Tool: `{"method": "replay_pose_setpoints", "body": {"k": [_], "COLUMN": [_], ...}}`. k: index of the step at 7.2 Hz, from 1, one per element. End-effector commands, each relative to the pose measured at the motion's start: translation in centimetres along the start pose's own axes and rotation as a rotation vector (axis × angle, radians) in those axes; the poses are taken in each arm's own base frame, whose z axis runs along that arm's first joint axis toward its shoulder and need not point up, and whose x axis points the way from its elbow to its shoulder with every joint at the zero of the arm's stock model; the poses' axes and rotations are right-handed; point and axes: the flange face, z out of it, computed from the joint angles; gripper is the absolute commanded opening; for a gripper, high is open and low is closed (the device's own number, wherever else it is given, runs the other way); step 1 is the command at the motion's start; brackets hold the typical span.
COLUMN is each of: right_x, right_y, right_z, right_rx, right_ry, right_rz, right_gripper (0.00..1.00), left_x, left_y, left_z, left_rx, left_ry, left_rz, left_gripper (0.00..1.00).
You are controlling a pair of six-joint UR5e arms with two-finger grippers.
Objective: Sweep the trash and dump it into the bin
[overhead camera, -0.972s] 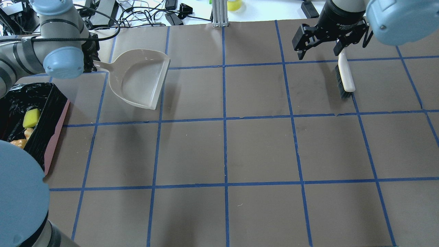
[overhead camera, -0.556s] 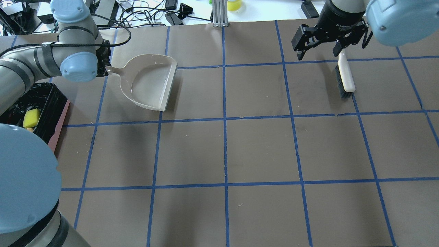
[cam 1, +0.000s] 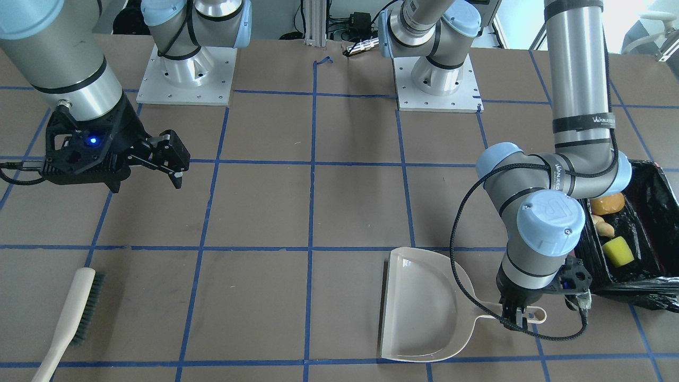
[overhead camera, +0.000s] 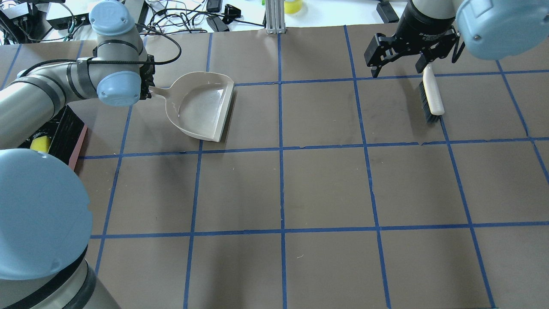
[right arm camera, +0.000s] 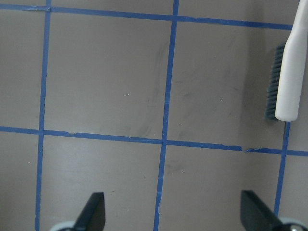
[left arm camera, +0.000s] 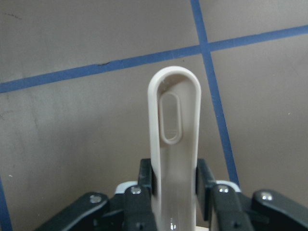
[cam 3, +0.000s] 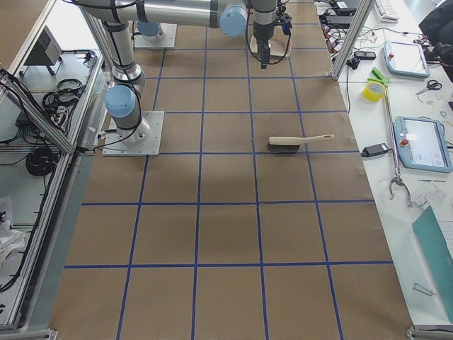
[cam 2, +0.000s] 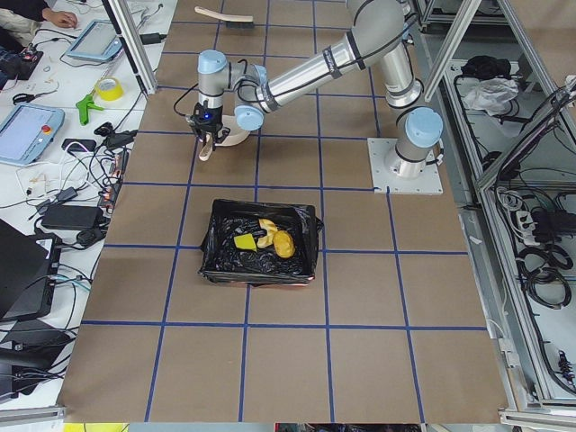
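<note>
Overhead exterior: brown table (overhead camera: 326, 189), blue tape grid (overhead camera: 282, 189), bin (overhead camera: 68, 131), cables (overhead camera: 180, 19) beyond.

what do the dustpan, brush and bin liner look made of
Dustpan: hard beige plastic, glossy, with highlights on its moulded pan.
Brush: smooth cream handle, plastic or painted wood, cannot tell which; dark bristles, likely synthetic.
Bin liner: thin black plastic film, crinkled with shiny creases.
</note>
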Motion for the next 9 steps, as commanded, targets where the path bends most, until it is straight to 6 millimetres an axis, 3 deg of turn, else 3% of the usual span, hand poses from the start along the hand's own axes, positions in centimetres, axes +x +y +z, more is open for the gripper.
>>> {"method": "replay_pose_setpoints", "body": {"k": [1,9], "right_x": [0.0,0.02], "right_y": [0.01,0.02], "right_z": [0.03,0.03], "right_rx": [-0.001,-0.001], "right_ry": [0.0,0.001], "right_rz": [0.002,0.002], "right_gripper": [1.0,1.0], "left_x": [0.11,0.12], "left_y": [0.19,0.11], "left_z": [0.75,0.94], "left_rx": [-0.001,-0.001], "left_ry": [0.001,-0.003], "left_rz": [0.029,-0.018], "left_gripper": [0.0,0.0]}}
